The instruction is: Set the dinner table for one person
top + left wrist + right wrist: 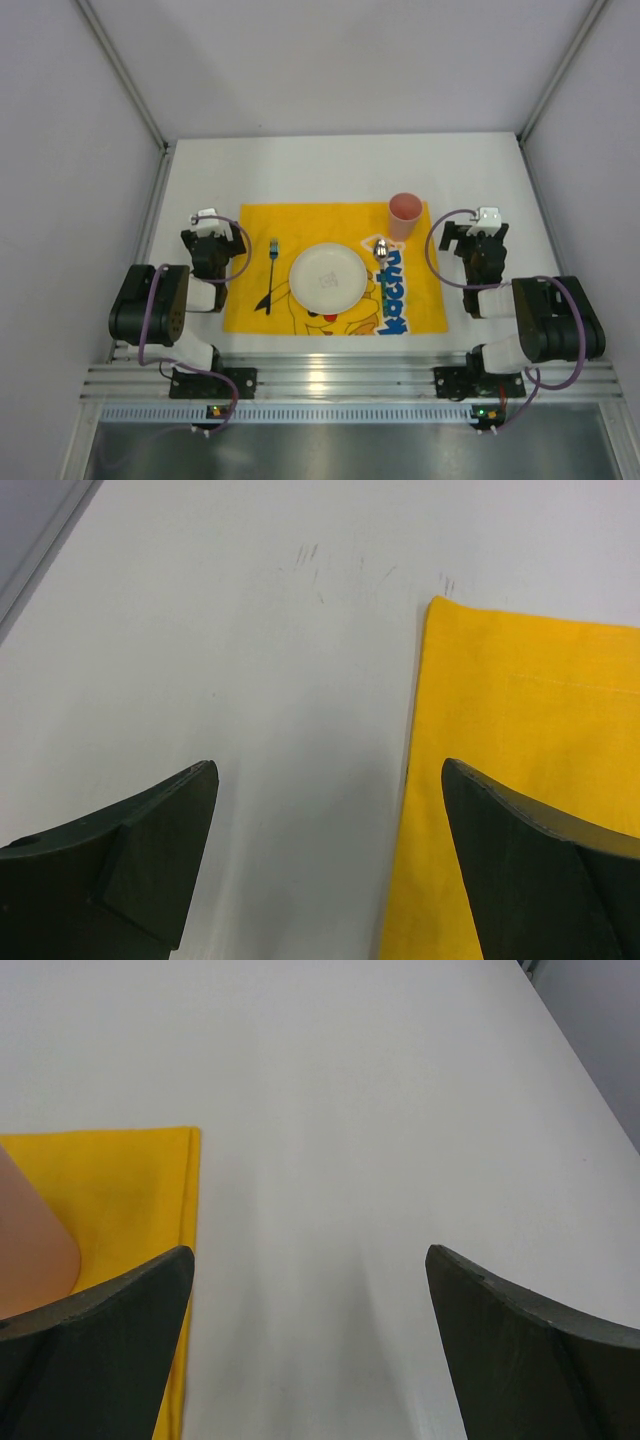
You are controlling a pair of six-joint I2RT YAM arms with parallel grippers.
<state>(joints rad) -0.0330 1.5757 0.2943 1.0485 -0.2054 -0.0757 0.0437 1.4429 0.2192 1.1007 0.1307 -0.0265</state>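
Large white matte rectangular counter spans the cell and carries a yellow cartoon-printed cloth placemat at centre. On the placemat: round white plate, black fork, pink cup. Left jaws wide open, empty, straddling the placemat's left edge. Right jaws wide open, empty, at its right edge.

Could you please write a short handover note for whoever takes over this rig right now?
The left gripper is open and empty, over the dinner table at the left edge of the placemat.
The right gripper is open and empty, just off the placemat's right edge, near the cup.
Done: plate mid-placemat, fork to its left, spoon to its right, cup at the far right corner.
Left: the setting looks complete, so probably only parking the arms.
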